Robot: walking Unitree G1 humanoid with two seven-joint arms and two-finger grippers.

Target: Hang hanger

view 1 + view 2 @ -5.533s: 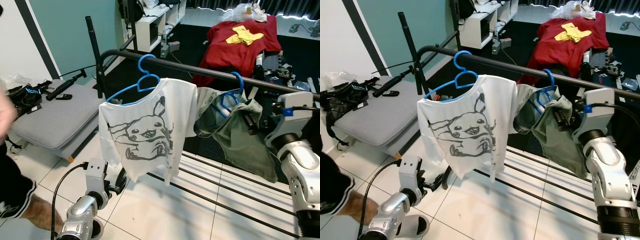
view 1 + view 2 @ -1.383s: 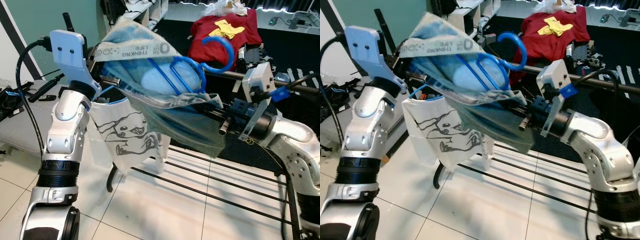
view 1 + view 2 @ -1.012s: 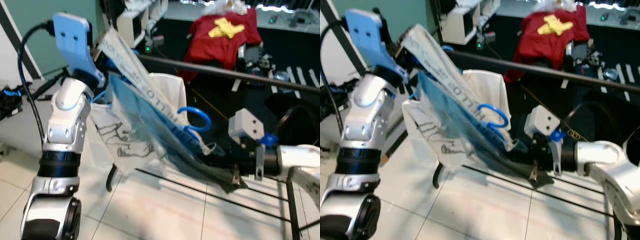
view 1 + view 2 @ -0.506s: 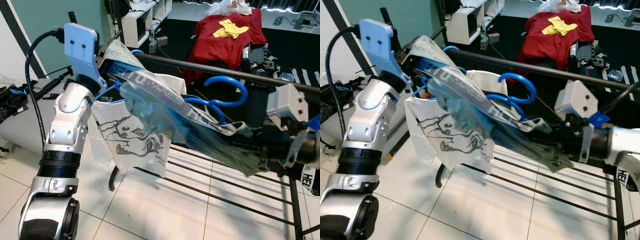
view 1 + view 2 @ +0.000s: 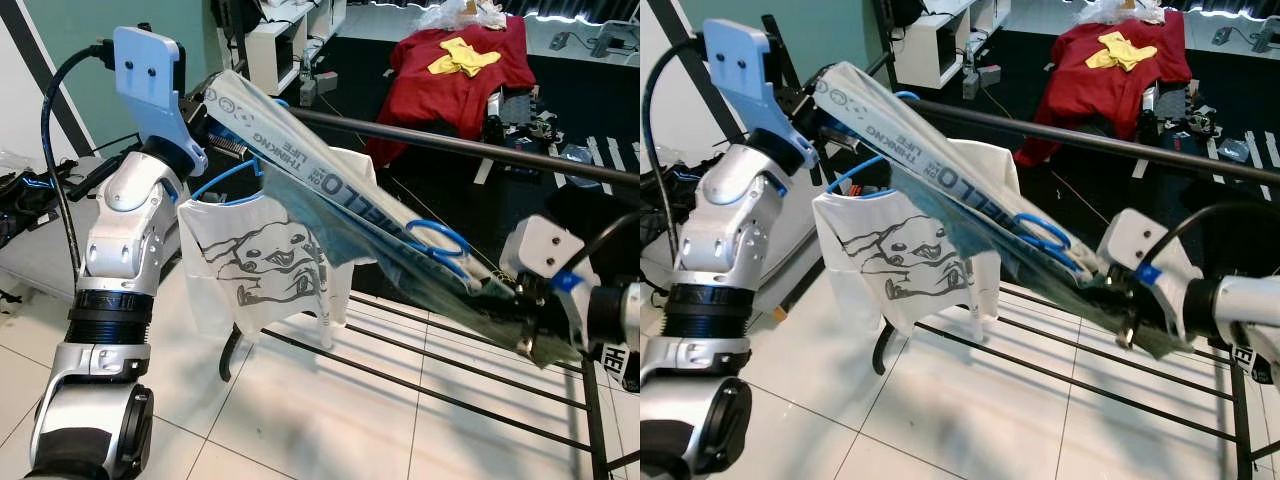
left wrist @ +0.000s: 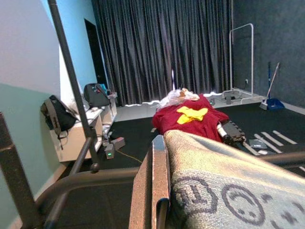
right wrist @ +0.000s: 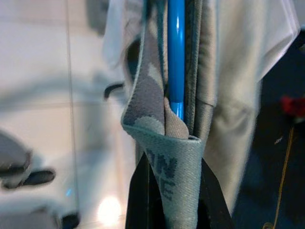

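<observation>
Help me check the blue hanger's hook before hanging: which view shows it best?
The left eye view: the blue hanger shows its whole hook, lying on the stretched garment below the rail. The right eye view matches; the right wrist view shows one straight bar.

A lived-in home: a black clothes rail (image 5: 470, 148) carries a white printed T-shirt (image 5: 265, 265) over pale floor tiles (image 5: 330, 420), with a red shirt (image 5: 455, 75) at 1 o'clock and dark curtains (image 6: 167, 52) beyond.

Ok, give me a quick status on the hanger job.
Left pincer high, right pincer low, both shut on grey-green garment, stretched between them. Blue hanger inside it, not on rail. White shirt hangs below.
</observation>
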